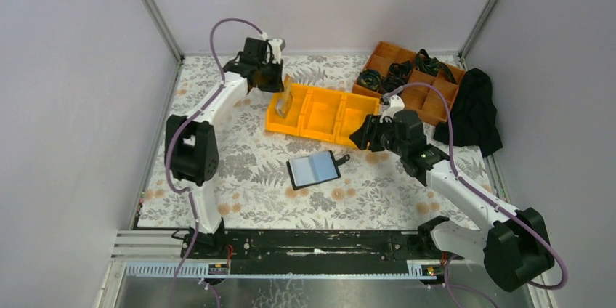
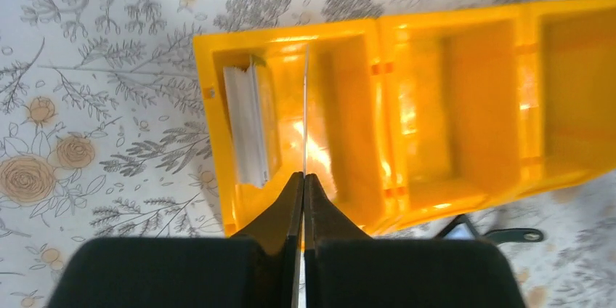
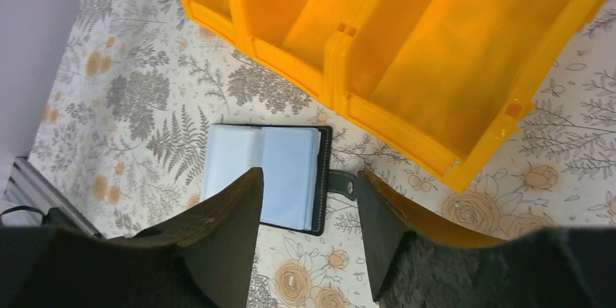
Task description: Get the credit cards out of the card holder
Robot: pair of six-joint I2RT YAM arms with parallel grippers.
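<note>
— What is on the counter (image 1: 240, 177)?

— The biggest thing is the yellow bin (image 1: 323, 115) with three compartments. From it, a brown tray (image 1: 434, 104) is at 2 o'clock and a black cloth (image 1: 476, 108) at 3 o'clock.

— And the card holder?

— The card holder (image 1: 314, 170) lies open on the counter, at 6 o'clock from the bin. The right gripper (image 3: 306, 176) hangs at its 2 o'clock, fingers apart, holding nothing.

— The cards?

— Pale credit cards (image 2: 247, 130) lean on the wall of the bin's 9 o'clock compartment. The left gripper (image 2: 304, 181) has its fingers clamped on one more card (image 2: 306, 104) over that compartment.
</note>
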